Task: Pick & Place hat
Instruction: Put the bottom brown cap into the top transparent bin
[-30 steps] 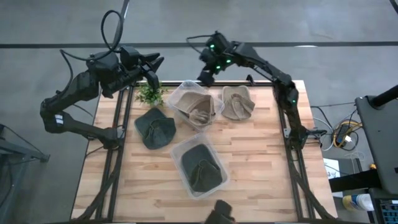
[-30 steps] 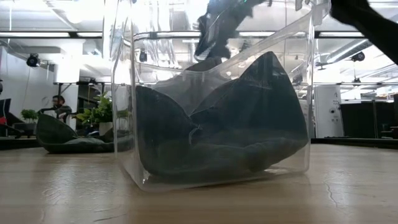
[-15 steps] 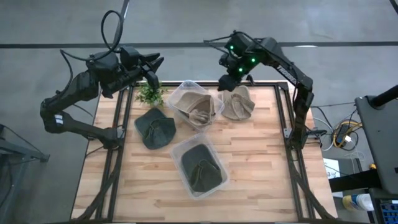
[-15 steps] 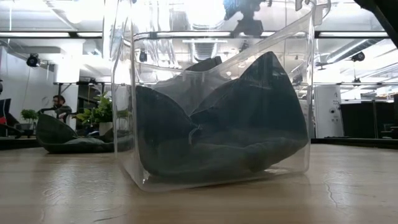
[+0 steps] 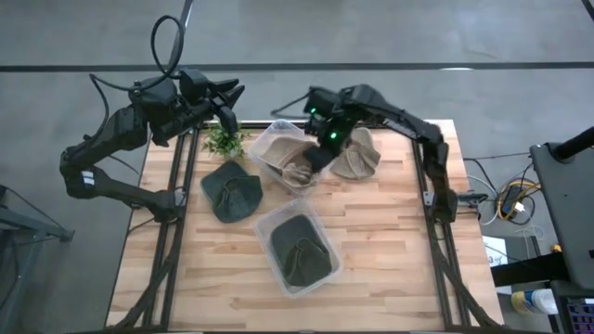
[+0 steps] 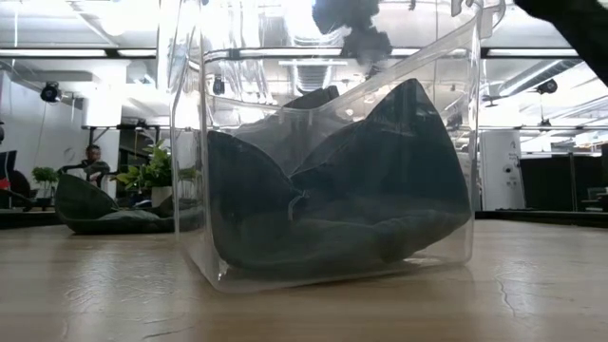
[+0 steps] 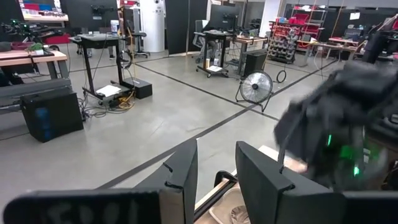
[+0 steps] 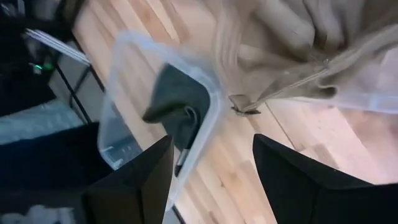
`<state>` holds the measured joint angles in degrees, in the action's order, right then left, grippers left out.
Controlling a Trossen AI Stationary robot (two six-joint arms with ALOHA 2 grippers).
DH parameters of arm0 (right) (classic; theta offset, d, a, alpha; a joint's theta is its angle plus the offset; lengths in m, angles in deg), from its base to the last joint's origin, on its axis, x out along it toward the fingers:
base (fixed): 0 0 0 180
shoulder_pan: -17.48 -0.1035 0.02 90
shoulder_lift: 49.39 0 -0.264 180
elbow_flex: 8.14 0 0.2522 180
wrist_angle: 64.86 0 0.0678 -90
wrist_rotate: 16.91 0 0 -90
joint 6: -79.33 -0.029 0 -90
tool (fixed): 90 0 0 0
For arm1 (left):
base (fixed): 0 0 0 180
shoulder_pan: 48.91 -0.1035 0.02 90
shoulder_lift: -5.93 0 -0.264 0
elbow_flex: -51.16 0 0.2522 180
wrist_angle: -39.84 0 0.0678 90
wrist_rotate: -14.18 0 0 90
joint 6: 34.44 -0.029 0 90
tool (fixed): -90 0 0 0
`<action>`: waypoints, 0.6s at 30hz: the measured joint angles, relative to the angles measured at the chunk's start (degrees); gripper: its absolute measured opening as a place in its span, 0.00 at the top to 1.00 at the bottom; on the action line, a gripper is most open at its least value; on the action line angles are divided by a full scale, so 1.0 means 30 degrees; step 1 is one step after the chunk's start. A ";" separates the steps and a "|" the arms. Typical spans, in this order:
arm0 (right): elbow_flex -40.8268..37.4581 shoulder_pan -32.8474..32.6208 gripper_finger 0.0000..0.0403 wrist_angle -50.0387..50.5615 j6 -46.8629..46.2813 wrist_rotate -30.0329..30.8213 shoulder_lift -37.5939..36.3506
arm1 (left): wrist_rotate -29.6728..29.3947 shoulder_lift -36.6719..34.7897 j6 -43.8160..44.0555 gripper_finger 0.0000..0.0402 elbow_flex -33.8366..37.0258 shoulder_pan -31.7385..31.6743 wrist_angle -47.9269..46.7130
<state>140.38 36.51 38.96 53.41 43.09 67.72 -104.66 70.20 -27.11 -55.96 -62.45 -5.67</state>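
Four floppy fabric hats lie on the pale wooden slatted table (image 5: 390, 241): two beige, two dark green. The right gripper (image 5: 318, 156), fingers spread apart and holding nothing, hangs above the rim of the clear plastic bin holding a beige hat (image 5: 290, 158). Just beside the gripper, on the side toward its own arm's base, the second beige hat (image 5: 357, 153) lies loose on the boards. On the near side of the gripper stands the second clear plastic bin holding a dark green hat (image 5: 299, 249). The loose dark green hat (image 5: 231, 189) lies beyond the beige bin from the gripper. The left gripper (image 5: 229, 96), fingers parted and empty, waits off the table's far left corner, near a small green plant (image 5: 224, 141).
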 joint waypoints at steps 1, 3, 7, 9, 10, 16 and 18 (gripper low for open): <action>0.0000 -0.0114 0.47 0.0060 0.0010 0.0021 0.0317 | 0.0001 0.0000 0.0000 0.74 0.0000 0.0000 0.0000; -0.0020 -0.0155 0.47 -0.0030 -0.0029 0.0125 0.0761 | 0.0007 0.0000 0.0000 0.74 0.0000 0.0002 0.0000; -0.0090 -0.0138 0.47 -0.0018 -0.0614 0.0650 0.0942 | 0.0007 0.0000 -0.0006 0.74 0.0000 0.0000 0.0000; -0.0332 -0.0133 0.47 0.0001 -0.1127 0.0685 0.0958 | 0.0007 0.0000 -0.0007 0.74 0.0000 0.0000 0.0000; -0.0454 -0.0133 0.47 -0.0020 -0.1154 0.0719 0.0984 | 0.0007 0.0000 -0.0007 0.74 0.0000 0.0000 0.0000; -0.2064 -0.0133 0.47 -0.0102 -0.1212 0.1476 0.0989 | 0.0007 0.0000 -0.0015 0.74 0.0000 0.0000 0.0049; -0.2588 -0.0133 0.47 -0.0736 -0.0944 0.1573 0.1022 | 0.0007 0.0000 -0.0015 0.74 0.0000 0.0000 0.0080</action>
<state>132.61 36.11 36.75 50.57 47.81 70.79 -104.64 70.20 -27.16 -55.96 -62.45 -5.43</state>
